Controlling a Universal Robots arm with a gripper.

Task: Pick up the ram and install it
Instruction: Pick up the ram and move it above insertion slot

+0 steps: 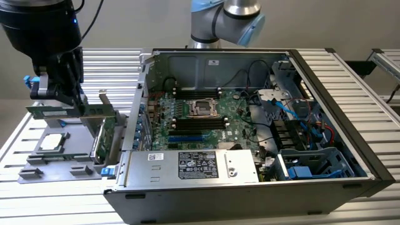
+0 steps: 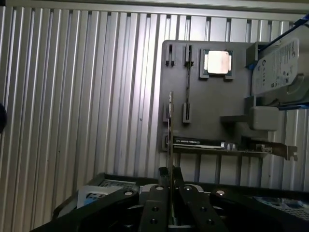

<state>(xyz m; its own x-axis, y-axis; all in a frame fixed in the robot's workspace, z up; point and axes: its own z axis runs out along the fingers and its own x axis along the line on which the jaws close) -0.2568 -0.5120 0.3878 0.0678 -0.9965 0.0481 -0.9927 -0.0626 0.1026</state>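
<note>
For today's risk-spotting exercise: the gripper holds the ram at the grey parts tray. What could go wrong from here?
1. The gripper pinches the thin ram along just a short stretch, so it might tilt or slip.
2. The expansion card stands close beside it; a swing could clip it.

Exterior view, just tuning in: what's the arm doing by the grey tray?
The jaws are shut on the long, thin green ram stick, holding it level above the grey plastic parts tray. A larger green expansion card stands in the tray. The open black computer case sits to the exterior view's right; the ram is not yet in its green motherboard.
</note>
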